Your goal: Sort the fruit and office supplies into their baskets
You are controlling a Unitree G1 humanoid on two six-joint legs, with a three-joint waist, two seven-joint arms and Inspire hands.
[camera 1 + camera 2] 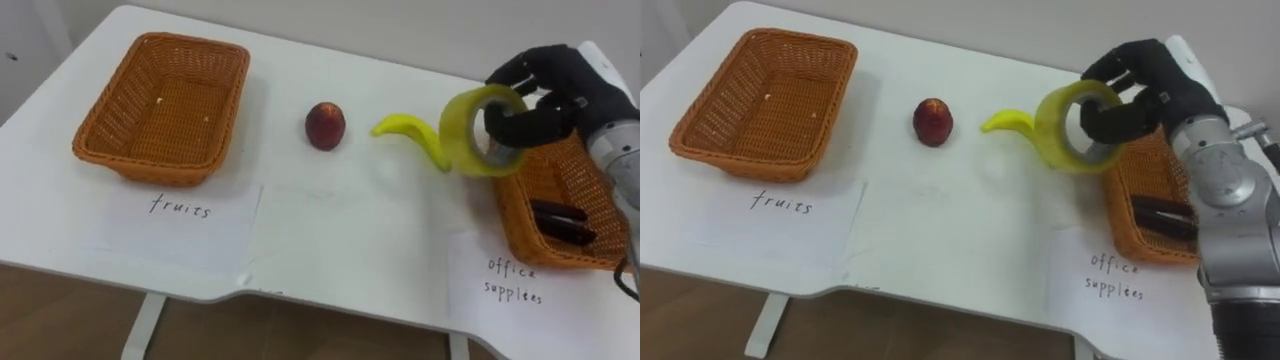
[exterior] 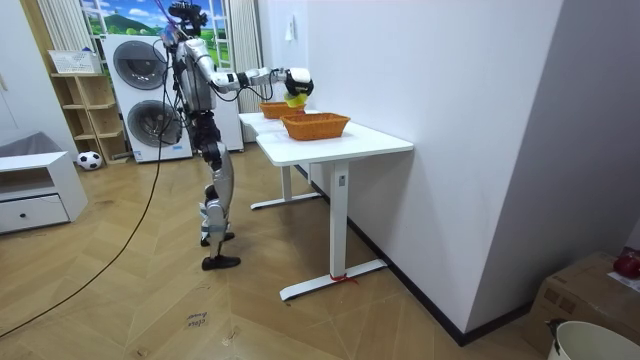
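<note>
- Holds tape [image 1: 458,125] in right hand [image 1: 560,95], fingers curled through and round the ring, in the air just over the left rim of office basket [image 1: 520,215].
- Carries the ring on edge, hole facing roughly back toward the robot, axis about level.
- Looks close to a drop, judging by position: not yet let go, not yet inside.
- Counts two dark items [image 1: 560,220] already lying in that basket.
- Leaves all the fruit to do: apple [image 1: 325,125] and banana [image 1: 415,132] on table [image 1: 350,230] between the baskets, fruit basket [image 1: 110,110] at left holding nothing.
- Finds banana just beside the tape, long axis left to right, right end curving down toward the near edge.
</note>
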